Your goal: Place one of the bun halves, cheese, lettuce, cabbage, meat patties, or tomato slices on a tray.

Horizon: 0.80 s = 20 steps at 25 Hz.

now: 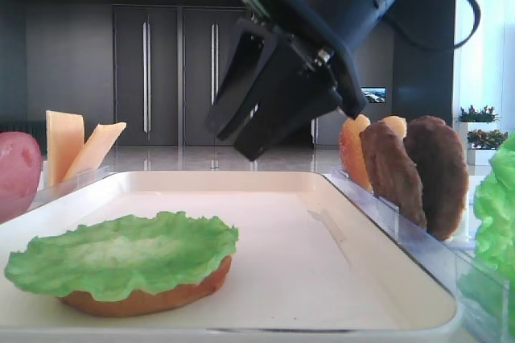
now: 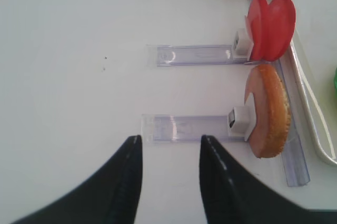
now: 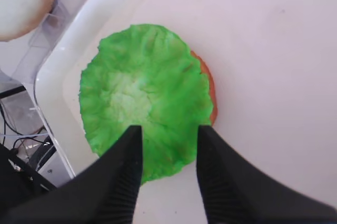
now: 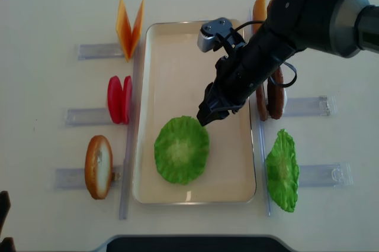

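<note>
Lettuce (image 1: 121,250) on bun (image 1: 153,295) — unlabelled tray (image 1: 322,254)

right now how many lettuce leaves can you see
2. One lettuce leaf lies flat on a bun half inside the tray. The other lettuce leaf stands in a clear holder right of the tray. None seem hidden.

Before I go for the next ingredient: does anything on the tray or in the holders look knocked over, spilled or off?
Nothing stands out. The lettuce lies flat on a bun half in the tray, slightly off-centre so the bun peeks out one side. Cheese, tomato slices and meat patties stand upright in their holders.
</note>
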{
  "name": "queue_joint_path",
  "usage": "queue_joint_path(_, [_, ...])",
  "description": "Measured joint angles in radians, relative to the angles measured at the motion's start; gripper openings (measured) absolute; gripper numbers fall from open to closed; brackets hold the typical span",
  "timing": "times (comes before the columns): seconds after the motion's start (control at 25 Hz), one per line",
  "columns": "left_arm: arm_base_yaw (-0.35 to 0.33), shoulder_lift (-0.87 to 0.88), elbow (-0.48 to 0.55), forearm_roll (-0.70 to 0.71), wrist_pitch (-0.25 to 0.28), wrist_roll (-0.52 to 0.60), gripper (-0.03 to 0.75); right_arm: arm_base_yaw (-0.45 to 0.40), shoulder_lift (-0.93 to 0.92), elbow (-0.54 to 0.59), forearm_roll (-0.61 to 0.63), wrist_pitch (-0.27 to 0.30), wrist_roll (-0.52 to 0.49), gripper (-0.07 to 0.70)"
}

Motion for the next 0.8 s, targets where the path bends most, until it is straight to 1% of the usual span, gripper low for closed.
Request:
queue_joint_path(0.08, [0.000,0.000,0.000,0.000,0.000,0.000,0.282,0.000,-0.046,0.000,-0.041,0.000,0.039,0.275])
queue_joint_path(0.12, [0.000,0.000,0.000,0.000,0.000,0.000,0.282,0.000,-0.074,0.000,-0.067,0.013,0.069,0.275])
queue_joint_path(0.16, [0.000,0.000,0.000,0.000,0.000,0.000,0.282,0.000,-0.104,0.000,-0.111,0.012,0.101,0.275])
queue_joint_path(0.24, [0.000,0.000,0.000,0.000,0.000,0.000,0.282,-0.005,-0.166,0.000,-0.227,0.017,0.208,0.275])
queue_joint_path(0.32, [0.000,0.000,0.000,0.000,0.000,0.000,0.282,-0.020,-0.242,0.000,-0.367,0.038,0.339,0.275])
queue_joint_path(0.4, [0.000,0.000,0.000,0.000,0.000,0.000,0.282,-0.043,-0.318,0.000,-0.537,0.087,0.492,0.275])
queue_joint_path(0.48, [0.000,0.000,0.000,0.000,0.000,0.000,0.282,-0.079,-0.401,0.000,-0.680,0.158,0.614,0.274])
queue_joint_path(0.56, [0.000,0.000,0.000,0.000,0.000,0.000,0.282,-0.139,-0.471,0.000,-0.796,0.259,0.711,0.274])
queue_joint_path(0.6, [0.000,0.000,0.000,0.000,0.000,0.000,0.282,-0.171,-0.508,0.003,-0.847,0.294,0.741,0.274])
queue_joint_path(0.68, [0.000,0.000,0.000,0.000,0.000,0.000,0.282,-0.262,-0.582,0.029,-0.925,0.327,0.782,0.274])
queue_joint_path(0.8, [0.000,0.000,0.000,0.000,0.000,0.000,0.282,-0.413,-0.707,0.094,-0.983,0.344,0.796,0.274])
